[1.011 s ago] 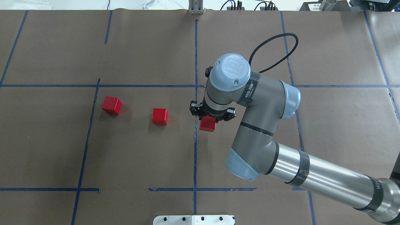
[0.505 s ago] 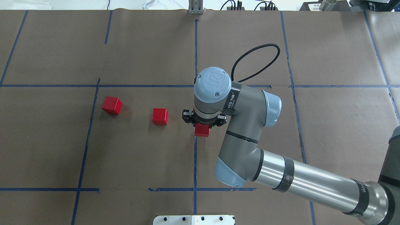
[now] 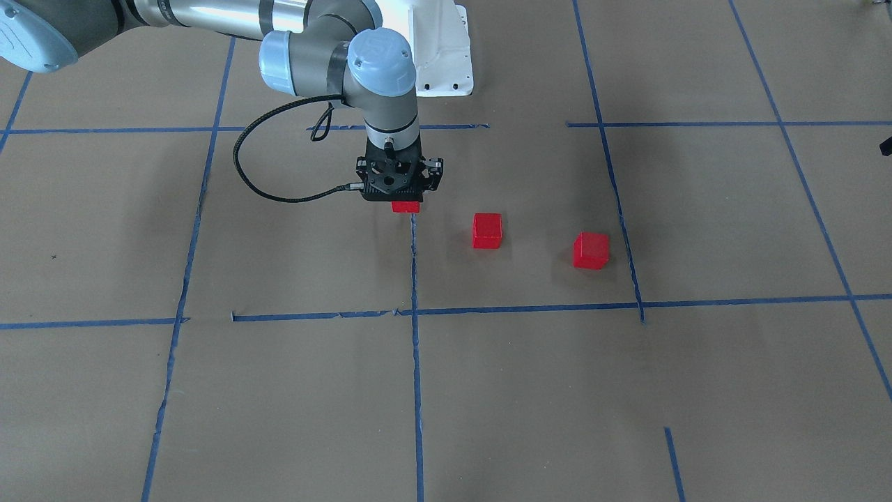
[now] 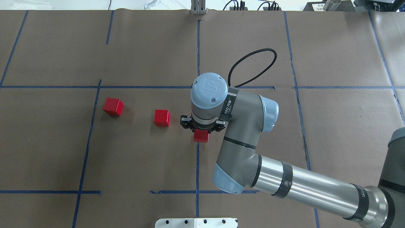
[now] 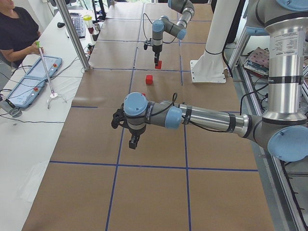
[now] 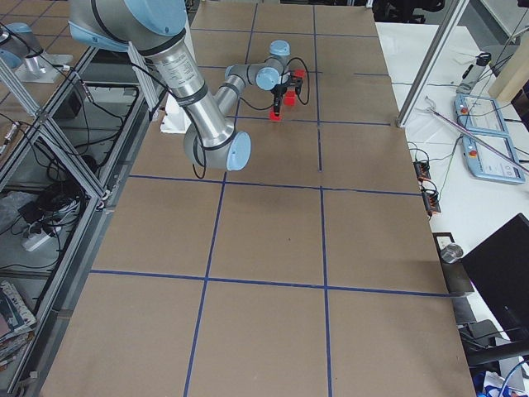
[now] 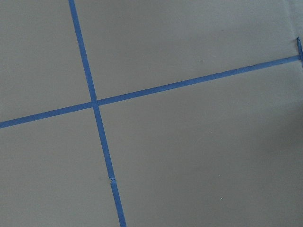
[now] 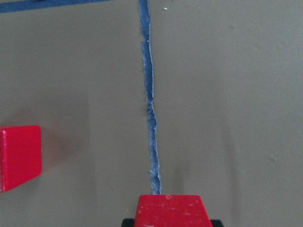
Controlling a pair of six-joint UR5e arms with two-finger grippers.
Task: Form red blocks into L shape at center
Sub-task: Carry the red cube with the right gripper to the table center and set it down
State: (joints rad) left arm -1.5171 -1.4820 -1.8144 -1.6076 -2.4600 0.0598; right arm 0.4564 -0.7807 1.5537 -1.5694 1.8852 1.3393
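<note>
My right gripper (image 4: 201,129) is shut on a red block (image 4: 201,136) and holds it low over the vertical blue tape line (image 4: 197,164) of the center patch. I cannot tell whether the block touches the paper. The front view shows the same gripper (image 3: 398,187) and block (image 3: 405,206). In the right wrist view the held block (image 8: 173,210) covers the torn tape line (image 8: 150,104). A second red block (image 4: 162,118) lies just left of it and a third (image 4: 113,106) lies farther left. My left gripper (image 5: 134,139) shows only in the left side view; I cannot tell its state.
The robot's white base plate (image 4: 196,222) sits at the near table edge. A black cable loop (image 4: 253,63) rises behind the right wrist. My left arm (image 5: 192,115) hangs over bare paper away from the blocks. An operator (image 5: 14,29) sits at a side table.
My right gripper has moved left and toward the robot's base with the red block in it, from right of the tape line to over it. The other two blocks have not moved.
</note>
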